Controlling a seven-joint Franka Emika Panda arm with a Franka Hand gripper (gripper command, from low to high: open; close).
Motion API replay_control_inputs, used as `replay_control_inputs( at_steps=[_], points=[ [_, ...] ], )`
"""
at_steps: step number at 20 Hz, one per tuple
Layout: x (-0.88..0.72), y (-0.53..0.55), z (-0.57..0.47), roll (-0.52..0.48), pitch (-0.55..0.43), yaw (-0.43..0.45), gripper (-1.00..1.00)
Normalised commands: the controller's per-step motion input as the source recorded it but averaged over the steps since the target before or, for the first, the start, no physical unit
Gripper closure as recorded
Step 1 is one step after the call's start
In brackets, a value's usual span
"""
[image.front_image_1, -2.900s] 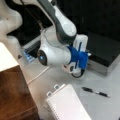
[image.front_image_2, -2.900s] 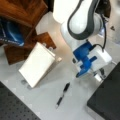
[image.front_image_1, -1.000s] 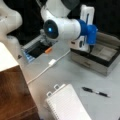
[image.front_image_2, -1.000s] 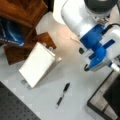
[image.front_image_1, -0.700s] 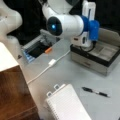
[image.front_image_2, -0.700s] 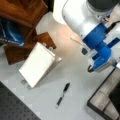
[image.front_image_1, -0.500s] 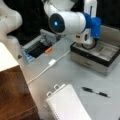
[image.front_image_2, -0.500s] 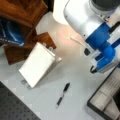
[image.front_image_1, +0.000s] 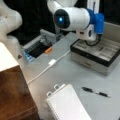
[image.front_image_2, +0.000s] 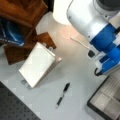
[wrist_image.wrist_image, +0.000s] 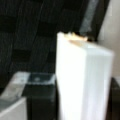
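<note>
The grey desk (image.front_image_1: 62, 70) carries everything. The arm's pincer (image.front_image_1: 93, 37) hangs over the divided black tray (image.front_image_1: 100, 53) at a front view's right; I cannot tell whether its tips are apart or together. A white notepad (image.front_image_1: 66, 105) lies near a front view's bottom, and a black pen (image.front_image_1: 96, 92) rests on the desk between notepad and tray.

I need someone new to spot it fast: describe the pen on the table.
In both front views, start at the grey divided tray below the blue-and-white gripper. On the bare table in front of it, beside the white spiral notepad, lies the pen. It is the only slim, dark, stick-shaped thing there.
</note>
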Motion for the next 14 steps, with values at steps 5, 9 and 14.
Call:
replay_control_inputs(
  at_steps=[5,9,14],
  points=[
    [0.10,0.36,0.09,0.038,0.063,-0.036,1.00],
    [0.04,0.28,0.02,0.056,0.077,-0.043,-1.00],
    [0.01,0.17,0.00,0.102,0.081,-0.048,-1.00]
  ],
)
